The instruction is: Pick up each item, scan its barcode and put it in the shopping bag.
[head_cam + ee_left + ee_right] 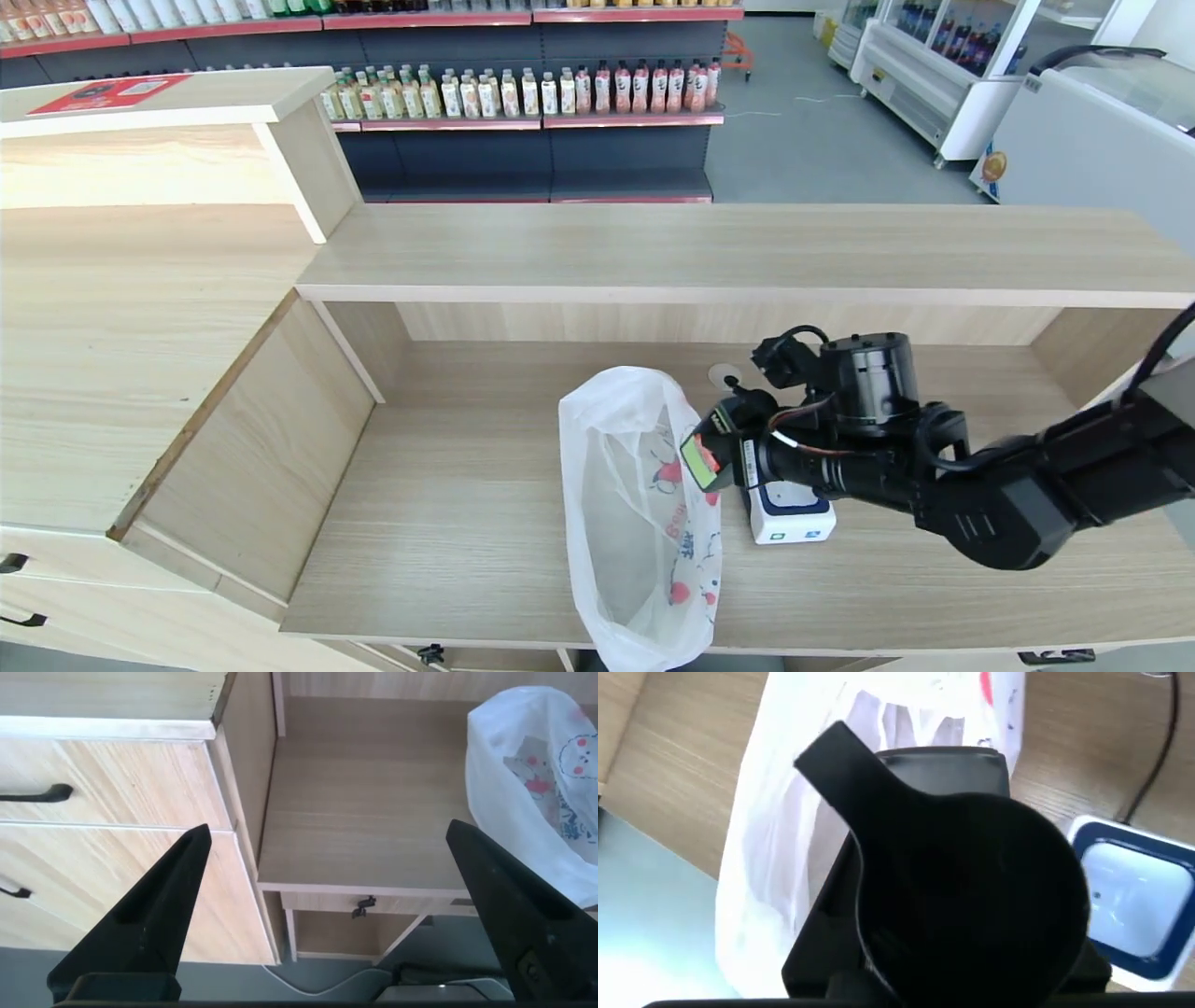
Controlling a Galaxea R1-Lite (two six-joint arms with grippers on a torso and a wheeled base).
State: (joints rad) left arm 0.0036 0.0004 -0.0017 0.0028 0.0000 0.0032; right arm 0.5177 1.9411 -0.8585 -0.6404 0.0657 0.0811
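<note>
The left gripper [327,829] hangs closest to the lens, its two black fingers [149,915] spread wide with nothing between them, above the floor in front of the counter [448,523]. Pale wooden drawers [103,859] with dark handles sit to its left. On the counter's lower shelf stands the white shopping bag [639,523], thin and see-through with red and blue print, its mouth open and its bottom end drooping over the front edge. The right gripper [721,431] sits at the bag's right rim, closed around a small item [696,464] with a green and red label, which touches or just overlaps the rim near the mouth. From the right wrist the item [971,896] appears as a dark round shape with the bag [785,859] behind it. Just right of the bag, partly under the arm, the white and blue scanner [789,518] rests on the shelf. Shelves of bottles [523,93] line the aisle behind.
</note>
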